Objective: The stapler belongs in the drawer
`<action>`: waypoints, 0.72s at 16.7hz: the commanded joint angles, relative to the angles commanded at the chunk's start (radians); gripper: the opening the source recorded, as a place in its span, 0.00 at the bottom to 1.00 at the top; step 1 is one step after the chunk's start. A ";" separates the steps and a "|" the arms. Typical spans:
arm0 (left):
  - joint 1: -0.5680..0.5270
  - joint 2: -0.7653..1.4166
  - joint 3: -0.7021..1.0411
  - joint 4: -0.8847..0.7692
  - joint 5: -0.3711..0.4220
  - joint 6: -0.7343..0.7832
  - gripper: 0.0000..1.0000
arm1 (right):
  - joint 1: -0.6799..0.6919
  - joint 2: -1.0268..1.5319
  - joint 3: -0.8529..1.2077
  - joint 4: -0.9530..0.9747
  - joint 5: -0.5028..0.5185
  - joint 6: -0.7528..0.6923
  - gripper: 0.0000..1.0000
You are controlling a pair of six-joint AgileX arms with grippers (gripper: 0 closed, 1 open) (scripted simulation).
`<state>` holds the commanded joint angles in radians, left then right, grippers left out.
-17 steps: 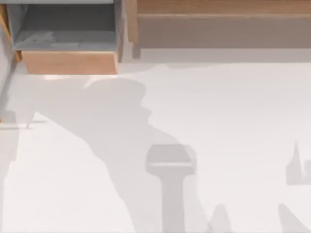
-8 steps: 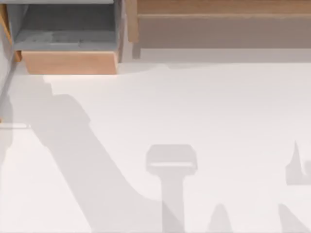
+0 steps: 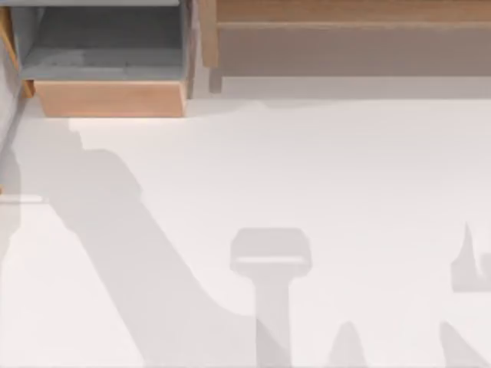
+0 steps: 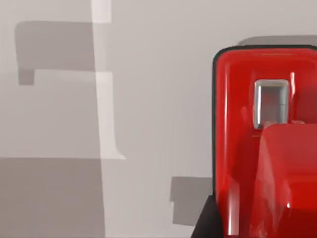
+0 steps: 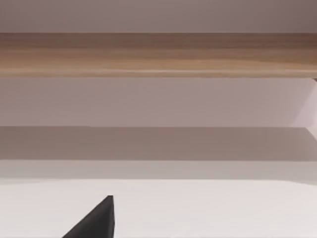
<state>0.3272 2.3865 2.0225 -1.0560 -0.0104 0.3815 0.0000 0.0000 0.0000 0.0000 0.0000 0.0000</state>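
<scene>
The red stapler [image 4: 265,144] looms close in the left wrist view, squared end outward, a silver plate on its top. My left gripper [image 4: 257,225] is shut on the stapler, with one dark fingertip [image 4: 205,225] against its side, above a pale surface. The drawer [image 3: 111,98] stands open at the table's far left corner in the top view, showing its grey inside and tan front panel. My right gripper [image 5: 96,220] shows as a dark wedge over the white table, facing the cabinet.
The wider brown cabinet panel [image 3: 345,11] runs along the back edge, also seen as the cabinet panel [image 5: 158,54] in the right wrist view. Arm shadows lie across the white table [image 3: 345,169] at the left and front.
The left arm's broad shadow swung leftward, away from the table's middle, between one second and half a second ago. Since then nothing has visibly moved.
</scene>
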 joint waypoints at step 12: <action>0.000 0.000 0.000 0.000 0.000 0.000 1.00 | 0.000 0.000 0.000 0.000 0.000 0.000 1.00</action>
<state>0.3272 2.3865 2.0225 -1.0560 -0.0104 0.3815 0.0000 0.0000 0.0000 0.0000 0.0000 0.0000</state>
